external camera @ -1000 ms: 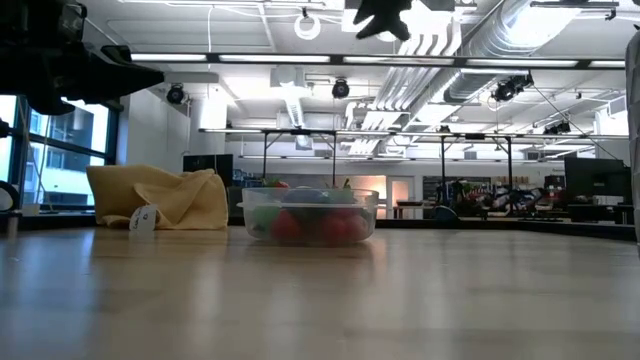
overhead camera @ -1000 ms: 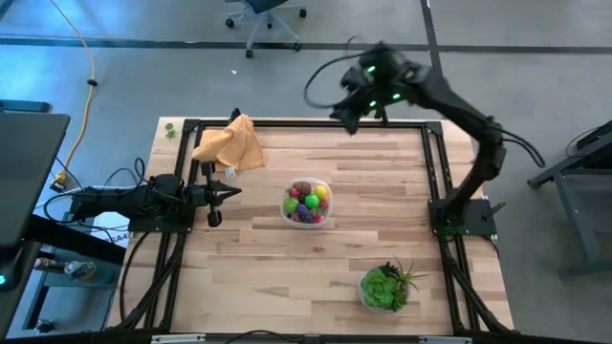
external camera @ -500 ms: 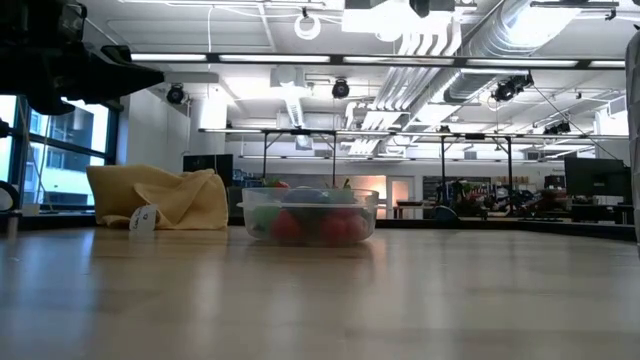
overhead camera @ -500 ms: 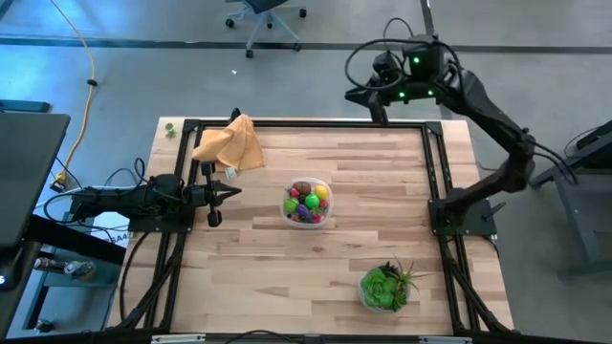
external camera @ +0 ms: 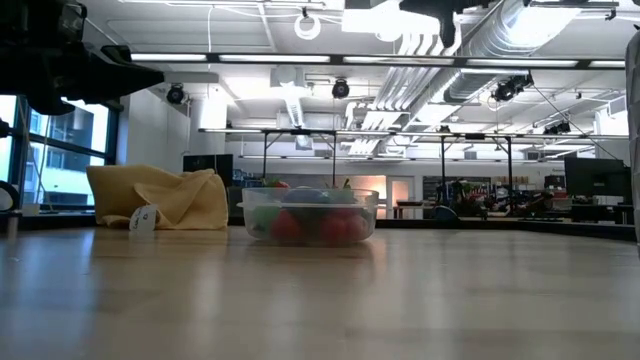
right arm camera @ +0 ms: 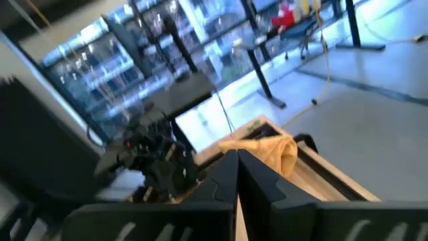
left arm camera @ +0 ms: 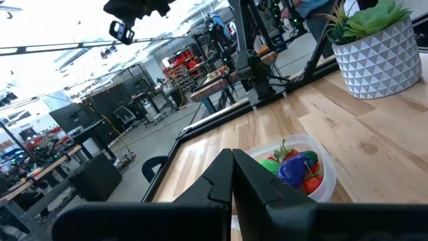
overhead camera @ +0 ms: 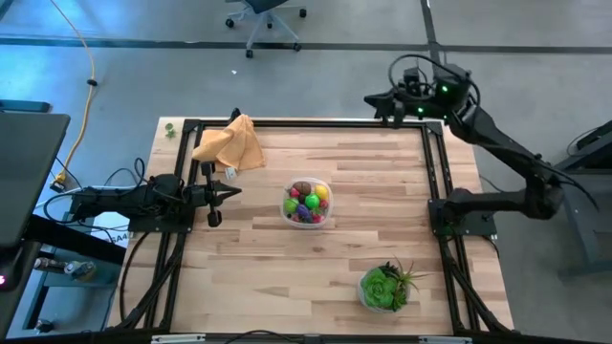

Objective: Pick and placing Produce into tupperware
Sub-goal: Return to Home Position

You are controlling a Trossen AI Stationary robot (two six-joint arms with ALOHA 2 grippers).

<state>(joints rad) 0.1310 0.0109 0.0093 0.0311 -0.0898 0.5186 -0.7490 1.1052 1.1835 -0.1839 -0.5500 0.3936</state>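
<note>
1. High view: the clear tub [overhead camera: 285, 204] is sitting near the middle of the table [overhead camera: 316, 268], with the toy fruit and vegetables [overhead camera: 308, 204] heaped inside it, so the sorting looks about finished. A small green thing [overhead camera: 169, 127] is lying just off the far left corner, too small to identify. The right gripper [overhead camera: 373, 98] is hanging beyond the table's far edge, well apart from the tub and carrying nothing, which fits an arm parking itself. The left gripper [overhead camera: 229, 194] is waiting low at the left edge, pointing toward the tub. The cloth [overhead camera: 229, 145] is lying at the far left corner and the plant [overhead camera: 384, 287] is standing near the front right, both well apart from the tub.

2. Low view: the tub [external camera: 310, 194] is resting flat on the wood, red pieces [external camera: 288, 226] showing through its wall. The cloth [external camera: 165, 197] is lying just beside it, farther back.

3. Left wrist view: this arm's fingers [left arm camera: 257, 184] are pressing tip to tip on nothing – a resting pinch. Past them the filled tub [left arm camera: 328, 189] is sitting in line with the gripper, with the plant [left arm camera: 374, 53] beyond.

4. Right wrist view: the fingers [right arm camera: 257, 177] are likewise meeting with nothing between them. They are aiming across at the cloth [right arm camera: 264, 148]; the tub is not showing here.
</note>
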